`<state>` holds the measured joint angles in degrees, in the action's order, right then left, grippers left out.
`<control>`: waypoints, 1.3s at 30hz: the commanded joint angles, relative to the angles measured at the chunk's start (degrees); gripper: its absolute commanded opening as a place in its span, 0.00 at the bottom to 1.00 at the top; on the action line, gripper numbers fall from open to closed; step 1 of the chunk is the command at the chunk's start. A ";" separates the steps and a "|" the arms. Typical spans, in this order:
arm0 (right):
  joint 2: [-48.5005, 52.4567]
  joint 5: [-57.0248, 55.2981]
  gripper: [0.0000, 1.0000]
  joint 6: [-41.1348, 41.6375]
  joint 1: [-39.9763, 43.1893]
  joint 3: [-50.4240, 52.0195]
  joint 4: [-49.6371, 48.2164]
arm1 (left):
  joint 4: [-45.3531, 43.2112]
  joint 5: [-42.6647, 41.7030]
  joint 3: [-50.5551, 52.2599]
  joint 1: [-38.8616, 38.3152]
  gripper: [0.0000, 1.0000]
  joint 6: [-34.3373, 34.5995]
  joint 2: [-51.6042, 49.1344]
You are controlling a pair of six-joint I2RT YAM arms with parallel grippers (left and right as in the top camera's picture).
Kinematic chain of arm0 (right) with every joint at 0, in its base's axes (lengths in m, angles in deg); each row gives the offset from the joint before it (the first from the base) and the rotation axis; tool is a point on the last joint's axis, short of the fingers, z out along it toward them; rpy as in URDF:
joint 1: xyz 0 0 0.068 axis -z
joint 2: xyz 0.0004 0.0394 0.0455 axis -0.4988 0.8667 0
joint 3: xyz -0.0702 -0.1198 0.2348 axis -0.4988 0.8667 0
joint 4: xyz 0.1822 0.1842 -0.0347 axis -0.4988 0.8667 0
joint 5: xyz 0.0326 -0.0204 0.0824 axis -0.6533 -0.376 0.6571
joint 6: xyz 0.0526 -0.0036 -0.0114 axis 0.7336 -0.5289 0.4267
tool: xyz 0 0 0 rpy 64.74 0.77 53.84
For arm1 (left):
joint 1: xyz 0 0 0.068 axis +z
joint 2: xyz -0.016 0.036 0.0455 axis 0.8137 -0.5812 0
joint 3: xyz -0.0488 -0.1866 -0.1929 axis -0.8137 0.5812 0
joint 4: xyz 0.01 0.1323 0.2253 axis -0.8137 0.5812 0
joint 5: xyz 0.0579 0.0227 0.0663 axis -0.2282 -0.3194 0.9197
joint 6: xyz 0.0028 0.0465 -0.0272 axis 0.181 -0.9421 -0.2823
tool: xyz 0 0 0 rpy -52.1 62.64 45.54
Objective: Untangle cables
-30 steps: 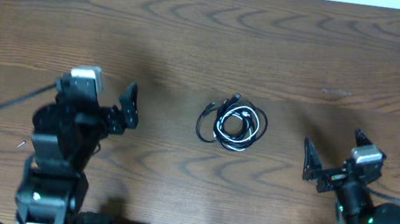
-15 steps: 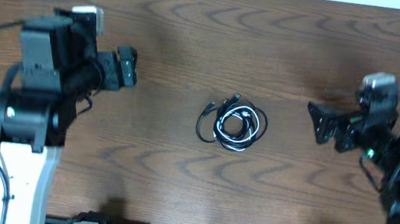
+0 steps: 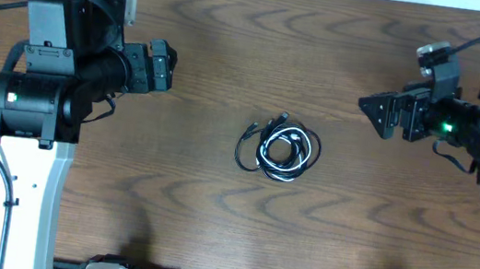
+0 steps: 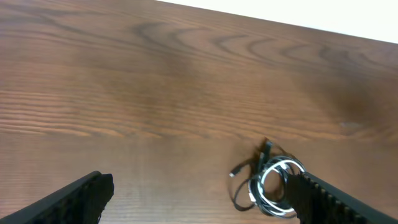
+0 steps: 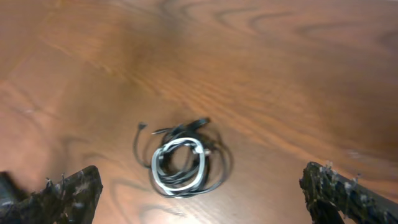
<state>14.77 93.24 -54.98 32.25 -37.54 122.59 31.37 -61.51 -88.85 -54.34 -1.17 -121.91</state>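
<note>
I have the cables (image 3: 280, 147) lying in one small tangled coil near the middle of the bench (image 3: 212, 205). The black cords are looped around and through a white one, and a couple of small plug ends poke out on the bundle's far side. My left tool (image 3: 161, 67) hangs over the bench to the left of the coil, well apart from it, jaws spread wide and empty. My right tool (image 3: 371, 113) hangs to the right, also well apart, jaws wide and empty. Each wrist view looks out between its own dark fingers (image 4: 74, 199) at the coil, with both tools clear of the cords.
</note>
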 commanded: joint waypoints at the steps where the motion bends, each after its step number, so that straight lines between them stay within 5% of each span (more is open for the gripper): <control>1: 2.34 5.53 0.96 2.10 -0.76 -0.81 0.24 | 1.18 -3.06 1.27 -1.18 0.88 -0.85 -1.49; 14: 13.29 -1.88 0.80 9.27 -4.13 -0.79 2.12 | 0.42 2.14 2.49 -15.21 0.70 3.74 -15.30; 24: 19.15 -4.81 0.70 11.23 -6.60 -0.79 2.62 | -2.93 2.14 2.49 -21.00 0.68 11.82 -24.06; 39: 31.41 -4.83 0.38 12.02 -15.37 -0.79 1.14 | -3.74 5.40 2.45 -21.31 0.68 13.86 -26.51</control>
<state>44.65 88.06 -43.16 18.89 -37.54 124.16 27.57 -57.34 -86.62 -75.89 12.09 -148.49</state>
